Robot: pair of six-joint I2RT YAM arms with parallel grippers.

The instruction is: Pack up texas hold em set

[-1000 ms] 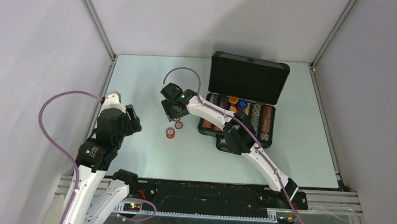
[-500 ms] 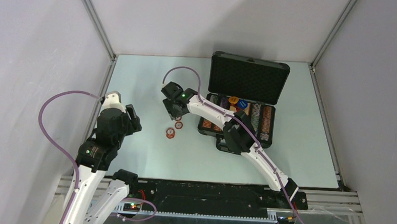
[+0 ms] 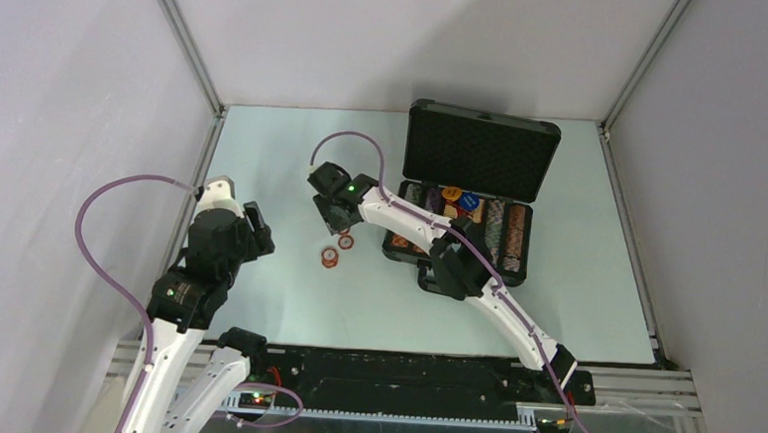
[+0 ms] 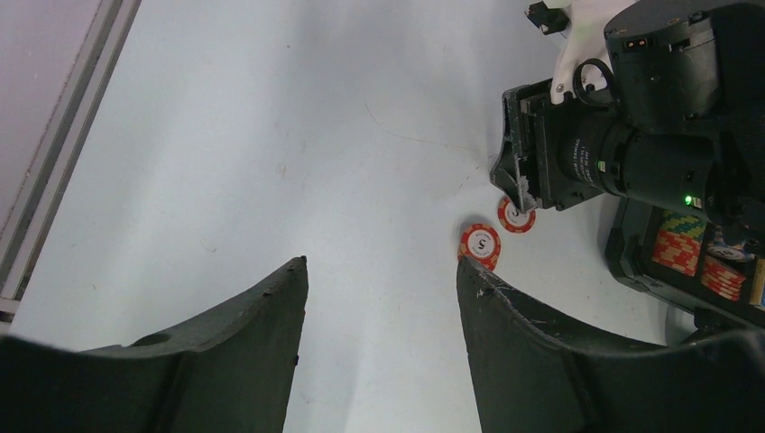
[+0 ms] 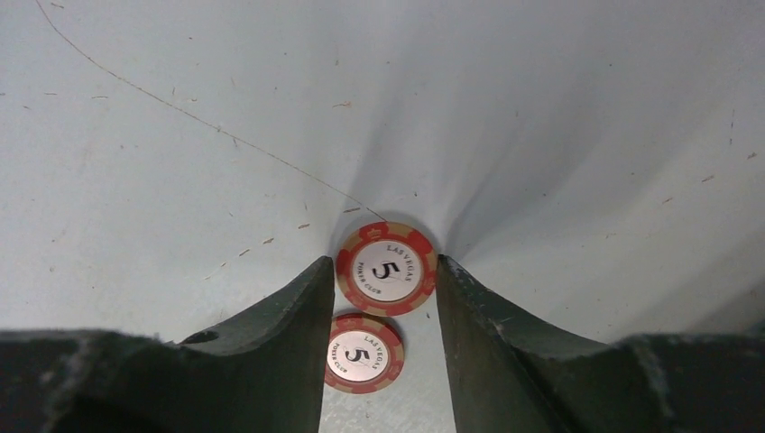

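Spreading pale blue between grey walls [image 3: 399, 39], tabletop [image 3: 277, 295], red-white chips [image 5: 364, 354], one between right gripper's [image 5: 384, 263] parted fingers [image 5: 271, 352], grip unclear, left gripper [image 4: 381, 264] wide open, empty, one black case [image 3: 478, 152] rightward of both.

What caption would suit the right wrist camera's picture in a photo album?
The right hand, fingers apart, straddles one of two red-and-white 5 chips lying flat on the pale table.

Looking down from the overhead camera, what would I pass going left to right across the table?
The left gripper → red-white chips → open black case.
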